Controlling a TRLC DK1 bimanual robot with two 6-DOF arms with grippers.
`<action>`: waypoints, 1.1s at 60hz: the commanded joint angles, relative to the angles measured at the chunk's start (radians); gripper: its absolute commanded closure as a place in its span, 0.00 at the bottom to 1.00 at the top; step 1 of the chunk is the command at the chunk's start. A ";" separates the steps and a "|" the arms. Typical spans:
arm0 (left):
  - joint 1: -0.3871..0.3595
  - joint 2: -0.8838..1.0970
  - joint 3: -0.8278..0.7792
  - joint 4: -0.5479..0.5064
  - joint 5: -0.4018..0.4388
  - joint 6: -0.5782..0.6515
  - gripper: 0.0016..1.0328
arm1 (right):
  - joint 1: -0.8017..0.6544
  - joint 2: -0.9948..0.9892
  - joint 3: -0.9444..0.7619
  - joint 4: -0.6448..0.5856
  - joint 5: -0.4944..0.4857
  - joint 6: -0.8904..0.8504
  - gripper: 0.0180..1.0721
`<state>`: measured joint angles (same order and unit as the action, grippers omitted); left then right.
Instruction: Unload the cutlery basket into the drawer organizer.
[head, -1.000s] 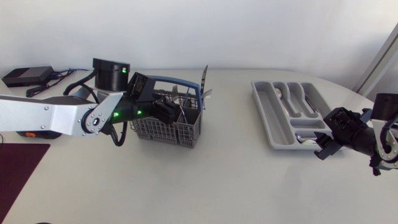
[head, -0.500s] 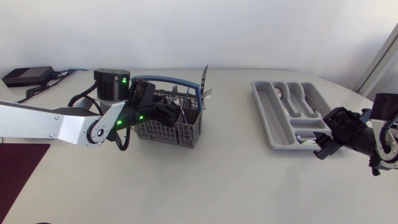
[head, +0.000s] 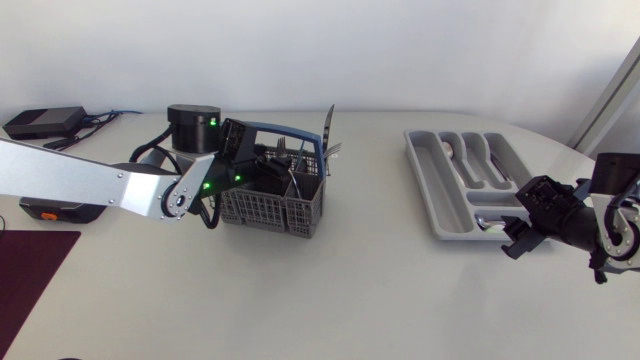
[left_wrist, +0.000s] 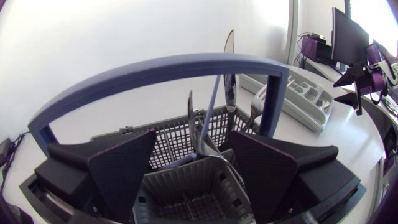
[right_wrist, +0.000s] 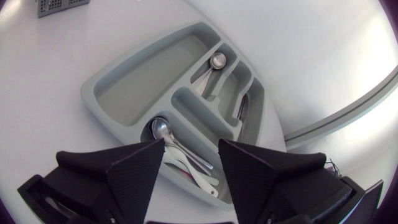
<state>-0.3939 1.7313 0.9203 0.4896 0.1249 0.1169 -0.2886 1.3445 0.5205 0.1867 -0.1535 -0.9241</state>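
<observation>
Table (head: 330, 290): white, bearing everything listed below. Left arm (head: 90, 185): enters from our left, its wrist over the cutlery basket (head: 270, 208). The basket stands left of centre, well apart from the drawer organizer (head: 440, 195) at our right. Right arm (head: 610, 215): enters from our right and ends at the organizer's near end. Left gripper (left_wrist: 196, 171): above the basket, on the near side of the blue handle arch (left_wrist: 155, 68). Its fingers are spread and nothing is pinched. A compartment wall, a fork (left_wrist: 190, 115) and other handles show through the gap. Right gripper (right_wrist: 189, 165): fingers apart and empty, hanging over spoons (right_wrist: 165, 134) already lying in the organizer. Knife (head: 327, 125): upright at the basket's far corner, above the rim.

Hazards, as we judge them:
- Closing lower down could take the basket wall, or several pieces at once. A lift would then drag or tip the basket.
- The arch in front of our gripper could catch on the way up.
- The tall knife could be knocked over by a sideways pull.
- The right gripper sits over the spoon slot. It could nudge the tray if it dips.

Change since a second ago: the left arm's long link has swung, with its elbow and black joint closer to the basket. The gripper sits slightly further in. The basket has not shifted, and the right arm has barely moved.
</observation>
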 joint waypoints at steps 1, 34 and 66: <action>0.007 0.036 0.029 0.024 -0.007 -0.029 0.26 | 0.008 0.027 0.027 0.010 0.000 -0.009 0.39; 0.010 0.071 0.055 0.079 -0.005 -0.051 0.90 | 0.006 0.056 0.027 0.025 0.000 -0.024 0.39; 0.010 0.033 -0.001 0.107 -0.005 -0.043 0.97 | 0.006 0.061 0.013 0.037 0.000 -0.036 0.39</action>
<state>-0.3931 1.7752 0.9485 0.5831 0.1253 0.0780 -0.2886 1.3861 0.5331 0.2131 -0.1535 -0.9462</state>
